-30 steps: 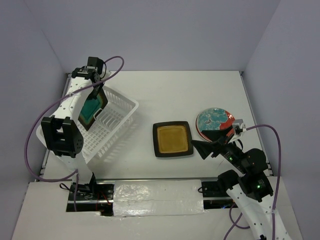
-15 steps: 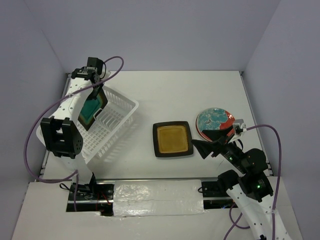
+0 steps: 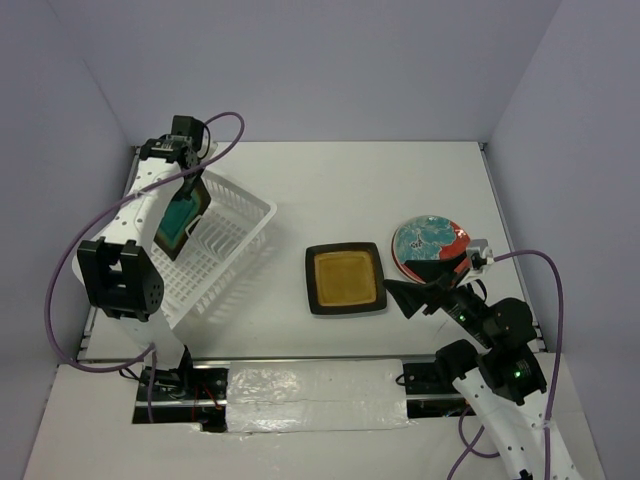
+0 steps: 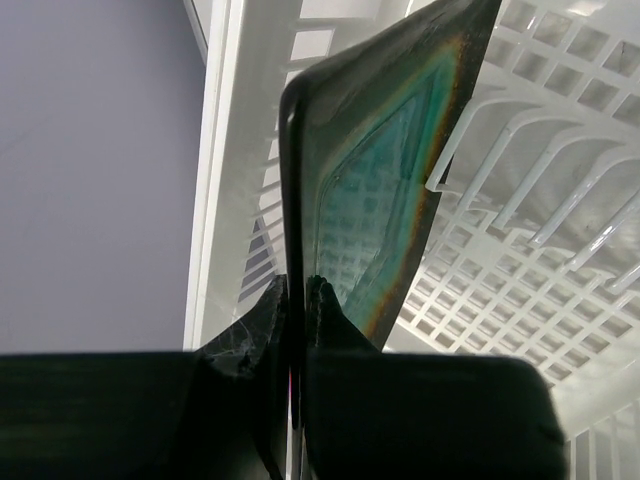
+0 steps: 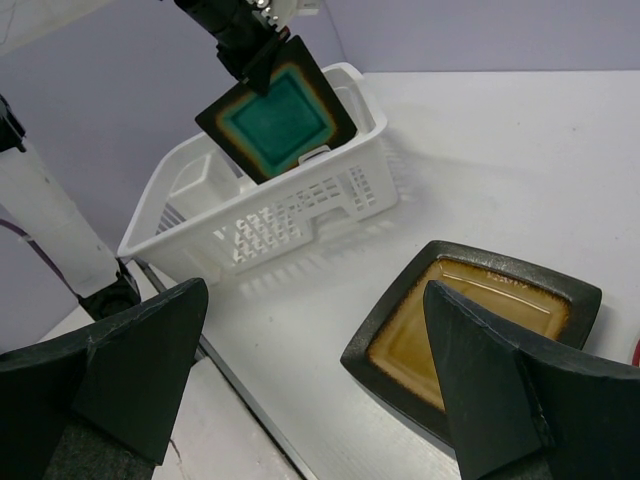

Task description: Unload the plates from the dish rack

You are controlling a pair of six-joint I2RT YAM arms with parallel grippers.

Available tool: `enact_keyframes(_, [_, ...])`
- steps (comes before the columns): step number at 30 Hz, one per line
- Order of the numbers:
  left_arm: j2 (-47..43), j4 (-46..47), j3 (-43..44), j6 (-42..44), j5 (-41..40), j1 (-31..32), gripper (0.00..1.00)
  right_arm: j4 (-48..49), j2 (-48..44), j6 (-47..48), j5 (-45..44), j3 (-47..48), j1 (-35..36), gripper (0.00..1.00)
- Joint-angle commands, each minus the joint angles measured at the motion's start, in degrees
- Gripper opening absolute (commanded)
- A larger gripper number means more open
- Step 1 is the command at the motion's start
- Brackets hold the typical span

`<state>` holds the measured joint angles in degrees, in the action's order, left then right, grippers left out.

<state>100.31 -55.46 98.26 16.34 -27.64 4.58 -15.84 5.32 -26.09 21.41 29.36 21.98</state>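
Note:
My left gripper (image 3: 190, 178) (image 4: 296, 287) is shut on the rim of the teal-green square plate (image 3: 180, 218) (image 4: 385, 180) (image 5: 278, 122), holding it on edge still partly in the white dish rack (image 3: 215, 250) (image 4: 560, 210) (image 5: 290, 215). The mustard-yellow square plate (image 3: 346, 278) (image 5: 480, 325) lies flat on the table in the middle. A round red plate with teal pattern (image 3: 428, 245) lies to its right, partly under my right arm. My right gripper (image 3: 425, 285) (image 5: 315, 370) hovers open and empty beside the yellow plate.
The rack stands at the table's left, near the left wall (image 3: 60, 180). Upright prongs (image 4: 520, 170) line the rack floor beside the held plate. A taped strip (image 3: 315, 395) runs along the near edge between the arm bases.
The left gripper has lifted the teal plate slightly and shifted it a little left in the rack. The right arm has not moved.

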Motion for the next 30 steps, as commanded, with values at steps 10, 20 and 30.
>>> enact_keyframes(10, [-5.3,3.3,1.2,-0.9,-7.3,-0.3,0.00,0.5,-0.5,0.5,-0.6,2.4,0.3,0.95])
enact_keyframes(20, [-8.7,2.5,2.2,-2.0,-5.7,-0.2,0.00,-0.1,-0.8,0.9,-1.3,2.6,0.2,0.95])
enact_keyframes(30, [-13.3,4.1,2.0,-2.4,-0.4,0.0,0.00,0.1,-0.6,0.7,-0.7,2.7,0.3,0.95])
